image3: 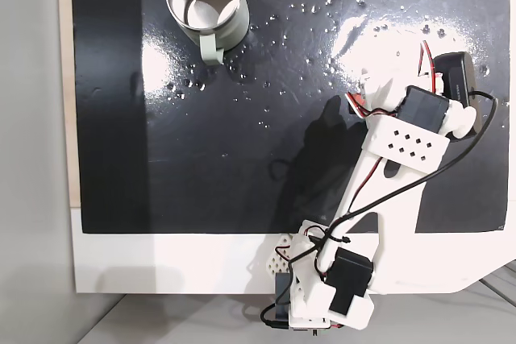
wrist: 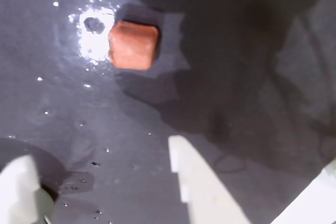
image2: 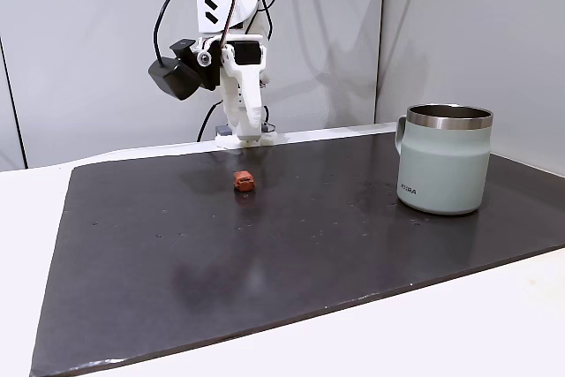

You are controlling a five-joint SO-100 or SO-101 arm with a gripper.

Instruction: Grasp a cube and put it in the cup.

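Jaws are spread wide in the wrist view, gripper (wrist: 105, 182) empty above the dark mat (wrist: 52, 103), cube (wrist: 133, 44) lying ahead of the fingertips. In a fixed view the cube (image2: 244, 181) sits near the arm's base, the cup (image2: 443, 159) well off right. In a fixed view from above, the cup (image3: 207, 4) stands top-left.

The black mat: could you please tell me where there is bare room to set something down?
The black mat is bare along its near edge and through the wide stretch between the cube and the cup in a fixed view. It is crowded only at the back, where the open claw hangs over the cube.
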